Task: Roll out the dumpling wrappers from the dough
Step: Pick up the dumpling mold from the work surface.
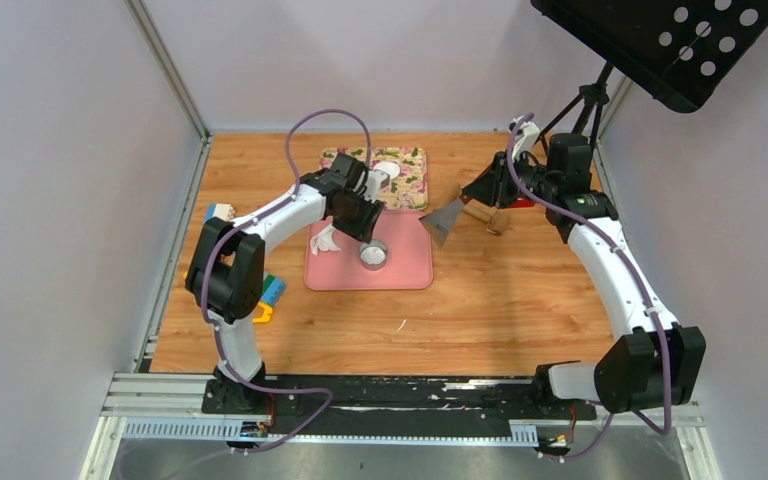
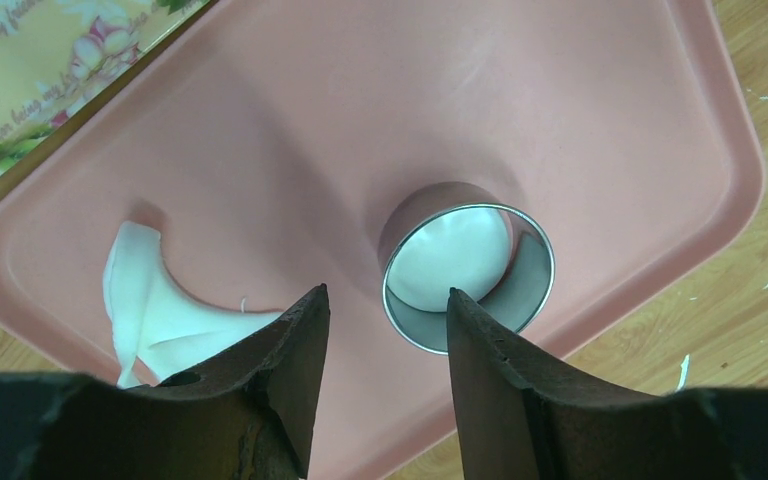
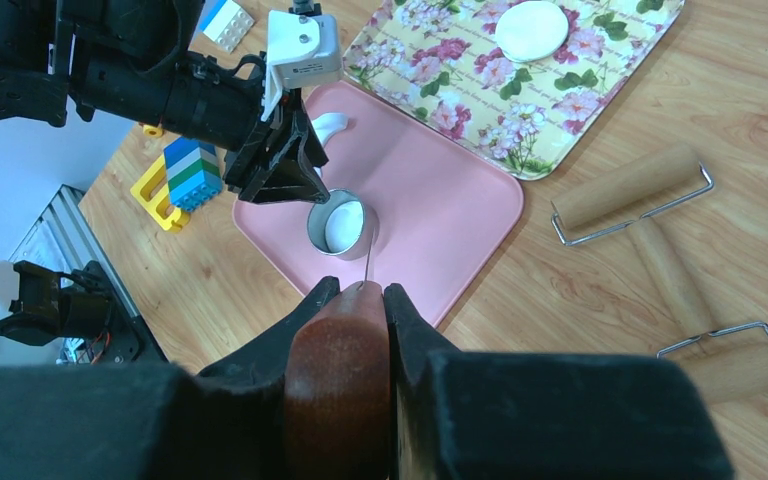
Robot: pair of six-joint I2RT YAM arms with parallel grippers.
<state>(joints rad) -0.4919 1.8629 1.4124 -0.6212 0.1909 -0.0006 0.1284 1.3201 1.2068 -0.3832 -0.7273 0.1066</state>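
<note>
One wrapper point(image 2: 450, 262) in ring cutter point(image 2: 533, 282) just ahead of open left pincer point(image 2: 386, 293); scraper point(image 1: 447, 222) tight in right pincer point(image 3: 360, 287).

The left arm point(image 1: 260, 225) and the right arm point(image 1: 620, 285) share one build: smooth white link shells between chunky black joint housings. A thin purple cable point(image 1: 332, 112) loops along each. The left gripper point(image 2: 385, 298) has matte black, wedge-shaped fingers point(image 2: 285, 350), their edges scuffed, perhaps floury. A white box point(image 3: 303, 45) caps its wrist.

A floral tray point(image 1: 412, 190) sits just behind a pink tray point(image 1: 405, 265) on the counter point(image 1: 500, 310). Wooden rollers point(image 3: 625, 185) lie right, toy blocks point(image 3: 192, 170) left.
</note>
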